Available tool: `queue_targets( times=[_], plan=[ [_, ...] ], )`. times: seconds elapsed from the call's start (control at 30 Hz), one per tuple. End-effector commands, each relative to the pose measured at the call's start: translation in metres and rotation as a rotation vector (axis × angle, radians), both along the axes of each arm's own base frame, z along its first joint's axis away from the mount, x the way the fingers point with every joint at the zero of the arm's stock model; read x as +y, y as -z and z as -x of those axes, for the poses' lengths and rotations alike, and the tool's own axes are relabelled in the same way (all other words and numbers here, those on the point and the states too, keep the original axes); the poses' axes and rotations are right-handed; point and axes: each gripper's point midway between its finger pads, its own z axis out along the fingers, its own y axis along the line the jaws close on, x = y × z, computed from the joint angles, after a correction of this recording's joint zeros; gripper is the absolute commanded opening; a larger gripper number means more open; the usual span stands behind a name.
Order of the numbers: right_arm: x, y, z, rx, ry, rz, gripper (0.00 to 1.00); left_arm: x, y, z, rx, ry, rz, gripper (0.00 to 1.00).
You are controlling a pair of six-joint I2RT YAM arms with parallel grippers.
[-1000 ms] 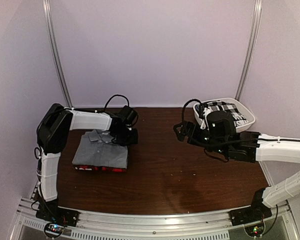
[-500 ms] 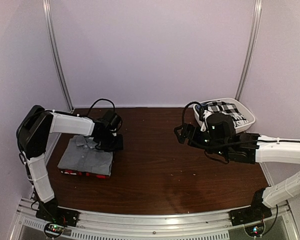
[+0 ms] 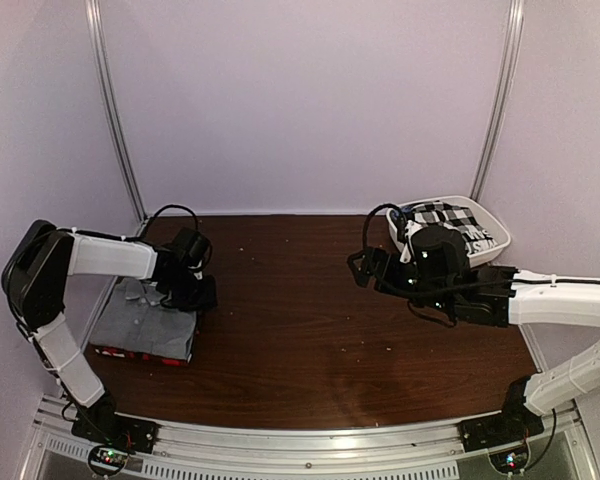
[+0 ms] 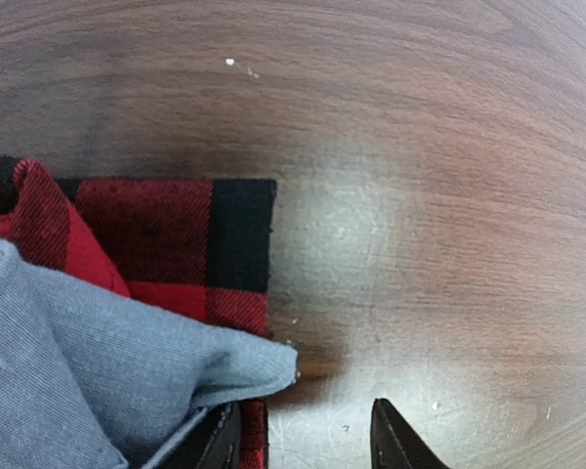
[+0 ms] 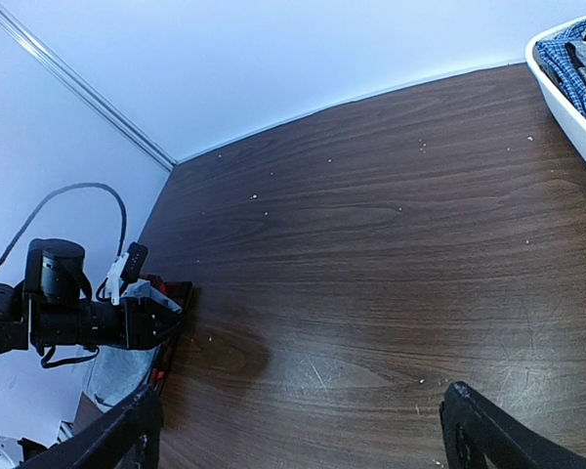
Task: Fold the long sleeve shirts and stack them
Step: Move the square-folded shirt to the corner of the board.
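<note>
L gripper (image 3: 194,294), jaws apart at the stack's corner, has slid the grey shirt (image 3: 145,320), atop the plaid shirt (image 3: 140,353), to the table's (image 3: 310,330) left edge, but stacking's prob. not done; R gripper (image 3: 360,266) hovers spread, empty.

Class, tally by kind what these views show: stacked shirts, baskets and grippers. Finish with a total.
Shirts: 2 (grey shirt, plaid shirt)
Baskets: 1 (basket)
Grippers: 2 (left gripper, right gripper)
Total: 5
</note>
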Motion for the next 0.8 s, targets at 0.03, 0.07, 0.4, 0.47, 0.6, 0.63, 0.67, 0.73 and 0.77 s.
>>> queue_targets(
  times=[0.03, 0.07, 0.4, 0.47, 0.6, 0.63, 0.67, 0.73, 0.77],
  plan=[
    [-0.004, 0.003, -0.002, 0.005, 0.01, 0.003, 1.0, 0.005, -0.012, 0.002, -0.021, 0.031, -0.007, 0.47],
    [-0.005, 0.003, -0.002, 0.006, 0.01, 0.008, 1.0, 0.003, -0.015, 0.001, -0.028, 0.045, 0.001, 0.47],
    [-0.014, -0.006, -0.004, -0.006, 0.031, 0.021, 1.0, -0.027, -0.06, -0.012, -0.147, 0.17, 0.108, 0.55],
    [-0.014, -0.007, -0.004, -0.004, 0.032, 0.022, 1.0, -0.036, -0.073, -0.013, -0.183, 0.199, 0.127, 0.58],
    [-0.016, -0.012, -0.004, -0.002, 0.035, 0.027, 1.0, -0.058, -0.102, -0.013, -0.25, 0.262, 0.155, 0.62],
    [-0.017, -0.013, -0.004, -0.003, 0.037, 0.028, 1.0, -0.065, -0.11, -0.012, -0.269, 0.279, 0.162, 0.63],
    [-0.018, -0.015, -0.003, -0.004, 0.038, 0.027, 1.0, -0.072, -0.118, -0.01, -0.288, 0.3, 0.168, 0.64],
    [-0.022, -0.018, -0.002, -0.006, 0.046, 0.026, 1.0, -0.089, -0.136, -0.004, -0.329, 0.34, 0.191, 0.65],
    [-0.024, -0.019, -0.001, -0.005, 0.049, 0.027, 1.0, -0.097, -0.146, -0.001, -0.35, 0.357, 0.206, 0.66]
  ],
)
